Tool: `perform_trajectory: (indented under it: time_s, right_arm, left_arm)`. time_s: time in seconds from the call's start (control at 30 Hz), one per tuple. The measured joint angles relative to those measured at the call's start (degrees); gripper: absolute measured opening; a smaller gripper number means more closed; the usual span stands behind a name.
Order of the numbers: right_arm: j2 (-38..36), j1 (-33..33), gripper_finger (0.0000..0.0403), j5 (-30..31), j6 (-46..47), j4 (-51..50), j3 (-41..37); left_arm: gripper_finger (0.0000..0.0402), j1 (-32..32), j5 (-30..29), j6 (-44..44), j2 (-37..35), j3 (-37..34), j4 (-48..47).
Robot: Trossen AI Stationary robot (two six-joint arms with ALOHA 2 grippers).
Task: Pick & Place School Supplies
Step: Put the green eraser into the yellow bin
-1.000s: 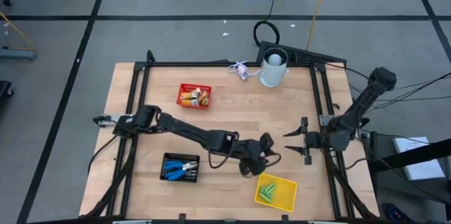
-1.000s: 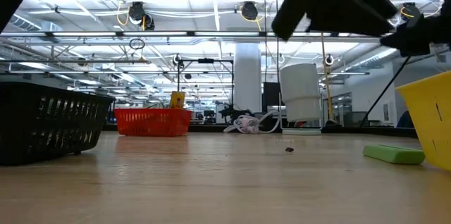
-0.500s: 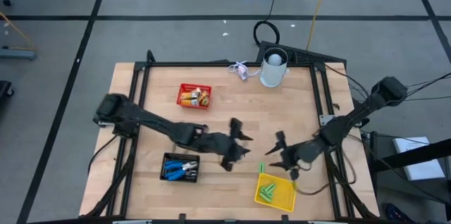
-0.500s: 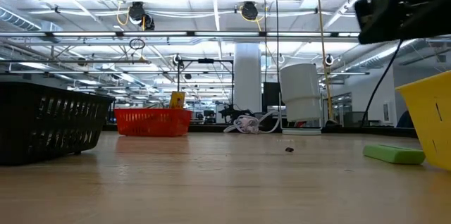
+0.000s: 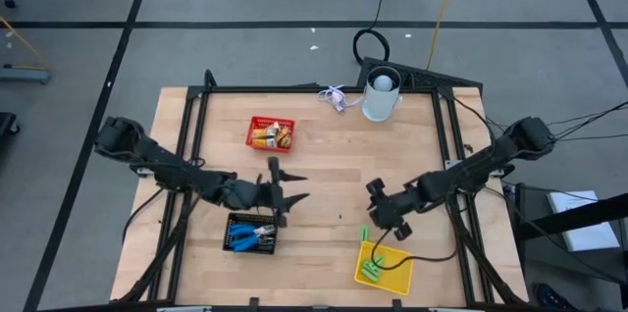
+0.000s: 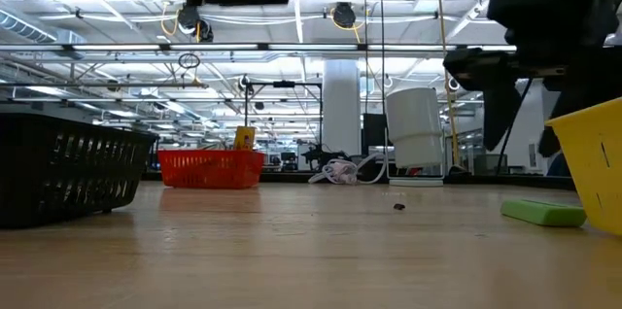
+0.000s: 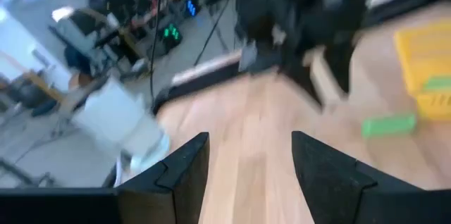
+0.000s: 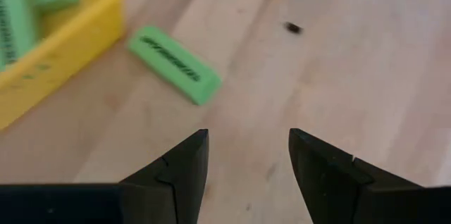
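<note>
- The left gripper (image 5: 285,186) hung over the table just above the black basket (image 5: 251,234); its two fingers stood apart with nothing between them, as its own wrist view showed.
- The black basket held blue-handled pliers (image 5: 257,236), and the red basket (image 5: 270,134) farther back held yellow-orange sticks (image 5: 265,136); both lots looked already sorted.
- One green bar (image 8: 174,64) lay flat on the bare wood, just outside the yellow basket (image 5: 385,266) on its far side, apart from its wall. In the low view the same bar sat right beside the basket's side.
- More green bars (image 5: 371,270) lay inside the yellow basket.
- The right gripper (image 5: 378,209) hovered above the loose green bar, fingers spread and empty, pointed down at the table near it.
- My reading: the step in hand was the approach to this last stray bar, with the right arm doing the work and the left arm waiting.
- The next move would call for lining the fingers across the bar's narrow width, lowering until they straddle it, closing, then lifting it over the basket wall.
- The white cup (image 5: 382,94) stood at the back edge, well apart.
</note>
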Motion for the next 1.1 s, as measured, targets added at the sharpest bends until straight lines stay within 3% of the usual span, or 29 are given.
perform_trajectory:
  time_s: [0.33,1.1]
  right_arm:
    - [3.69,-0.24,0.0187,-5.60,-1.36,1.17,0.20]
    - [14.47,0.22,0.0187,-10.19,-9.43,3.87,5.86]
  left_arm:
    - [0.0205,0.37,-2.89,-2.12,-0.21,-2.97,-0.10]
    - [0.0205,1.65,-2.10,-2.60,-0.21,-2.96,-0.51]
